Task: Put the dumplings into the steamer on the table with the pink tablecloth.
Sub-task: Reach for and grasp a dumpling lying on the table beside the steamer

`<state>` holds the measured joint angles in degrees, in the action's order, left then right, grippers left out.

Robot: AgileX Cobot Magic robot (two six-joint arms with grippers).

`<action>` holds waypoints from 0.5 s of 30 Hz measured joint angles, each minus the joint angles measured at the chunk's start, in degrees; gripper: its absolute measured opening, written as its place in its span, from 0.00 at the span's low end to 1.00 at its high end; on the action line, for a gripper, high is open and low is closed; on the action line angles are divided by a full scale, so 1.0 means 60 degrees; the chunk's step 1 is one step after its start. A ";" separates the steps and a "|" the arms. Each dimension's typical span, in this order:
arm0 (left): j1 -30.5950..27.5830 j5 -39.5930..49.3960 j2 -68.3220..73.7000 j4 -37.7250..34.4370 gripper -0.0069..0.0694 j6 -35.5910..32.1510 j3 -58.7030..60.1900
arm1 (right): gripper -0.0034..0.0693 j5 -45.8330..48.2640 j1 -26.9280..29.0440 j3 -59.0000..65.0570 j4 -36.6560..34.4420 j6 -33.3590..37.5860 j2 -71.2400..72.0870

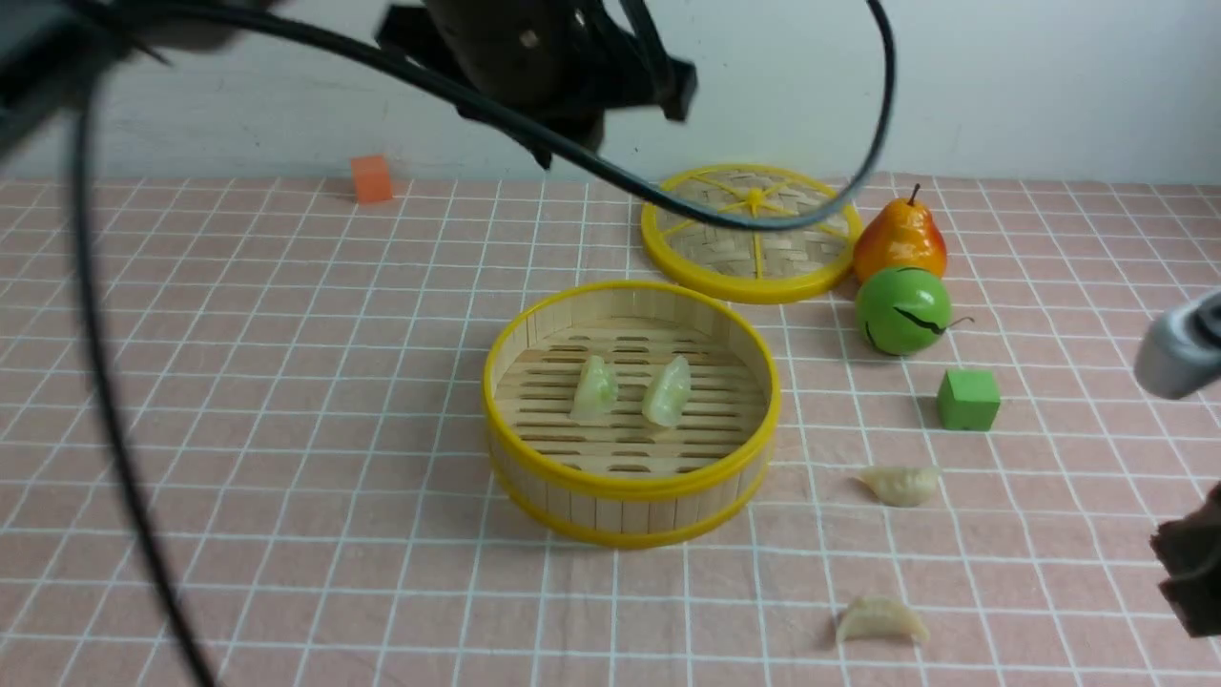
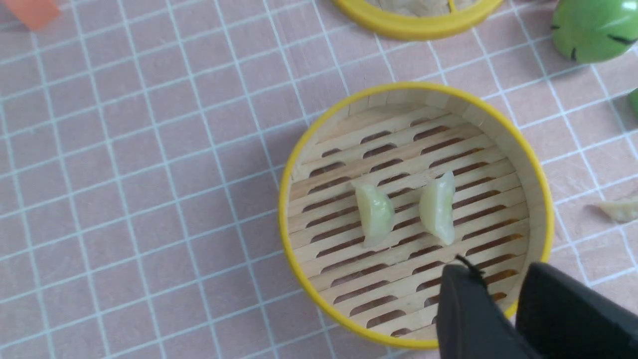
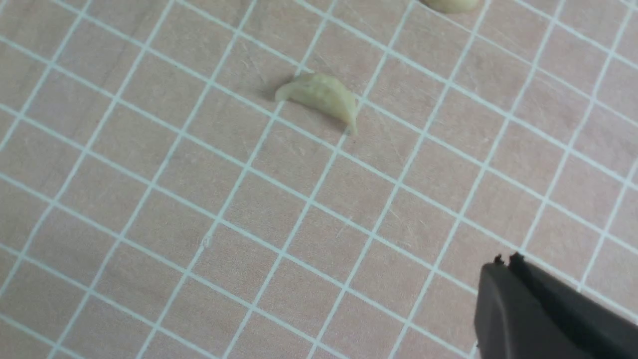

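The steamer [image 1: 630, 482] stands mid-table on the pink tablecloth [image 1: 286, 382]. Two pale green dumplings [image 1: 594, 389] [image 1: 667, 391] lie side by side on its slatted floor, and both show in the left wrist view [image 2: 375, 213] [image 2: 437, 207]. Two cream dumplings [image 1: 901, 484] [image 1: 881, 620] lie on the cloth to the steamer's right. My left gripper [image 2: 498, 279] is open and empty, held high over the steamer's rim [image 2: 299, 164]. My right gripper [image 3: 503, 262] is shut and empty above bare cloth, apart from the nearer cream dumpling [image 3: 321, 97].
The flat yellow-rimmed lid [image 1: 754, 234] lies behind the steamer. A pear [image 1: 900, 239], a green round fruit [image 1: 902, 310] and a green cube [image 1: 968, 399] stand at the right. An orange cube [image 1: 371, 178] sits far back left. A black cable [image 1: 105, 410] hangs at the left.
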<state>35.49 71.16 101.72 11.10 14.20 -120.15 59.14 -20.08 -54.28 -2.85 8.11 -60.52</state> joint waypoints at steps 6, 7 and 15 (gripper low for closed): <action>0.0000 0.0038 -0.2769 -0.0173 0.07 -0.0072 0.2282 | 0.02 -0.0013 -0.0196 -0.0283 -0.1034 0.1909 -0.1040; 0.0000 0.0038 -0.3204 -0.0235 0.07 -0.0072 0.2650 | 0.03 -0.0013 -0.0257 -0.0341 -0.1154 0.2041 -0.1155; 0.0000 -0.0975 -0.7169 -0.0822 0.07 0.0300 0.8084 | 0.30 -0.0208 -0.1428 -0.0722 -0.1402 0.4269 -0.2260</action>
<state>35.49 65.31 58.70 6.17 15.99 -71.64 57.89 -28.64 -58.61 -11.25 33.73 -74.08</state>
